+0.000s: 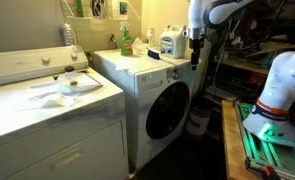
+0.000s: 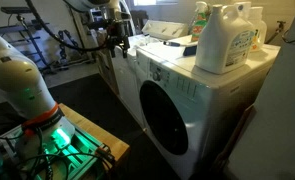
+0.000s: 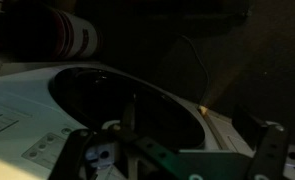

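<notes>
My gripper (image 1: 195, 42) hangs off the white arm beside the far top corner of a white front-loading washer (image 1: 159, 78), close to it but apart. In an exterior view it shows at the washer's far end (image 2: 115, 40). In the wrist view the two fingers stand wide apart at the bottom edge (image 3: 172, 160) with nothing between them. They face the washer's dark round door (image 3: 117, 100). The door also shows in both exterior views (image 1: 167, 108) (image 2: 165, 125).
A white detergent jug (image 1: 170, 42) (image 2: 227, 40) and a green bottle (image 1: 125, 40) stand on the washer. A second white machine (image 1: 47, 115) with a white cloth (image 1: 72, 85) stands beside it. A white bucket (image 1: 197, 122) sits on the floor. The robot's base (image 2: 27, 95) stands on a wooden stand.
</notes>
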Motion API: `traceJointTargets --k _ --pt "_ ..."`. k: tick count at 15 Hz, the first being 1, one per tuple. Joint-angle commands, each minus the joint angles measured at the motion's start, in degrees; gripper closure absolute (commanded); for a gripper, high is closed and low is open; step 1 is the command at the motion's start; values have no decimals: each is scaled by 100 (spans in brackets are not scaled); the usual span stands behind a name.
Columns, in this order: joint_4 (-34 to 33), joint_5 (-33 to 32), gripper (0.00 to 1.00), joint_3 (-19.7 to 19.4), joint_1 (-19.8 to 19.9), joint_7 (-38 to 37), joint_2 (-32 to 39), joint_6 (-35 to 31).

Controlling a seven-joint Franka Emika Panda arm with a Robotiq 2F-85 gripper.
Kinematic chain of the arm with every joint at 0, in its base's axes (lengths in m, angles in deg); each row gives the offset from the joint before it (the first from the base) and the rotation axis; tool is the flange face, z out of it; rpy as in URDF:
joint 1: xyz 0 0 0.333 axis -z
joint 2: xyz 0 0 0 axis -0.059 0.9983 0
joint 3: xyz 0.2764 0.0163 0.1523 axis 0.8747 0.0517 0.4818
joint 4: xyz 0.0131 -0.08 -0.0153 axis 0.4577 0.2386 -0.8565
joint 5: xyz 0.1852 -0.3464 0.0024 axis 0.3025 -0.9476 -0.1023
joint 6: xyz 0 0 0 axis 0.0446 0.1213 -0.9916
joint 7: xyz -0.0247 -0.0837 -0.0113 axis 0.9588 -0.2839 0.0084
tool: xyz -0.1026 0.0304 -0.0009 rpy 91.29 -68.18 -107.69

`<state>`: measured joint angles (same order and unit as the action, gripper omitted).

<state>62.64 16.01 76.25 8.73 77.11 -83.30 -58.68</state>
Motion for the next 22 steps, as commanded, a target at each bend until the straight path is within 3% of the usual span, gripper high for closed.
traceJointTargets --k 1,22 --pt "-7 -16 0 -46 -51 -16 4 12" --pt "-7 -16 0 -46 -51 -16 8 12"
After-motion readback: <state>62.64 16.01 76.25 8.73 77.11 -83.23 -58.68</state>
